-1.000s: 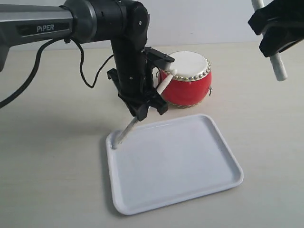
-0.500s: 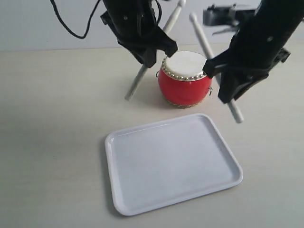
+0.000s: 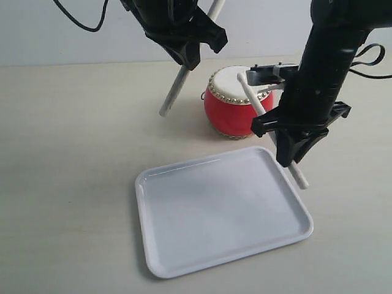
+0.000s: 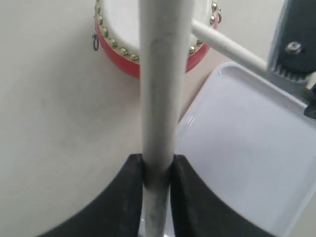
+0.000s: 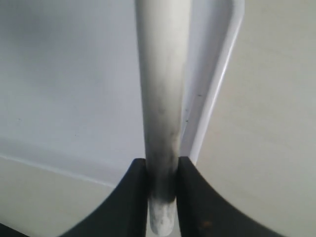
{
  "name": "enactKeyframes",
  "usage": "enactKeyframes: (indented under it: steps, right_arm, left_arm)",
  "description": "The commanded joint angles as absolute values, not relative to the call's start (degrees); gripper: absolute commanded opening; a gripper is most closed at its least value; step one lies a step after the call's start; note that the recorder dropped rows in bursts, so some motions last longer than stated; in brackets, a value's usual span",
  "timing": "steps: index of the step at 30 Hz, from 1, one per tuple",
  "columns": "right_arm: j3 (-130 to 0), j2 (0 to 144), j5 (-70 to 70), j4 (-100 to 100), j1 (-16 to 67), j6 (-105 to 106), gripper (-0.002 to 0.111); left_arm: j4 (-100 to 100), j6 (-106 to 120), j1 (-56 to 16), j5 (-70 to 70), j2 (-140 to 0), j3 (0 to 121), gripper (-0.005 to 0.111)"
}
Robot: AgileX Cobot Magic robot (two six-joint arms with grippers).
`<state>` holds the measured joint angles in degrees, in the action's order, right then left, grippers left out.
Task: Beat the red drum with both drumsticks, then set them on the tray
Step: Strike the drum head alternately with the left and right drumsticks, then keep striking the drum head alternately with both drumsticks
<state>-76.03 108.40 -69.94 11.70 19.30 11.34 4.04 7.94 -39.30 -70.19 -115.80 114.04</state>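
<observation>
The red drum [image 3: 237,109] with its cream skin stands behind the white tray [image 3: 184,245]. My left gripper [image 3: 187,58] hangs above and left of the drum, shut on a pale drumstick [image 3: 174,92] that slants down in the air left of the drum. My right gripper [image 3: 288,153] is shut on the other drumstick [image 3: 251,95]; its tip is over the drum skin and its lower end sits by the tray's right rim. The left wrist view shows the gripper [image 4: 158,168], stick [image 4: 158,74], drum [image 4: 123,66] and tray [image 4: 247,148]. The right wrist view shows the gripper [image 5: 162,173], stick [image 5: 160,74] and tray [image 5: 74,74].
A beige tabletop [image 3: 67,153] surrounds the drum and tray. The left arm's black cable [image 3: 79,21] hangs at the upper left. The right arm's black links [image 3: 324,67] stand right of the drum, and part of them shows in the left wrist view [image 4: 296,44].
The right arm has come down, bringing its drumstick's tip onto the drum top and its lower end near the tray rim. The left gripper has lifted well up with its stick.
</observation>
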Motion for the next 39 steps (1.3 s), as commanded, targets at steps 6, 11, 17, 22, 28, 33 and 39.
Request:
enactKeyframes:
  steps: [6, 11, 17, 22, 28, 33, 39]
  right_arm:
    - [-76.4, 87.0, -70.0, 1.5, 19.4, 2.9, 0.000]
    - [-76.4, 77.9, -70.0, 3.2, 19.4, 3.3, 0.000]
    - [-76.4, 75.3, -70.0, 3.6, 19.4, 3.6, 0.000]
    - [-76.4, 80.6, -69.4, 4.5, 19.4, 4.6, 0.000]
    - [-76.4, 93.7, -68.2, 8.7, 19.4, 6.5, 0.000]
    - [-76.4, 106.5, -68.2, 9.5, 19.4, 7.4, 0.000]
    - [-76.4, 115.1, -68.5, 9.4, 19.4, 7.4, 0.000]
  left_arm:
    - [5.4, 7.6, -39.4, -70.0, -127.4, 114.0, 0.000]
    - [5.8, 7.9, -39.4, -70.0, -134.3, 114.0, 0.000]
    - [5.8, 7.6, -39.4, -70.0, -134.0, 115.2, 0.000]
    - [6.5, 7.0, -39.4, -70.0, -128.5, 115.9, 0.000]
    - [6.6, 6.8, -39.4, -70.0, -120.6, 115.9, 0.000]
    - [6.6, 6.6, -39.4, -70.0, -115.3, 115.7, 0.000]
    - [6.6, 6.8, -39.4, -70.0, -112.1, 115.3, 0.000]
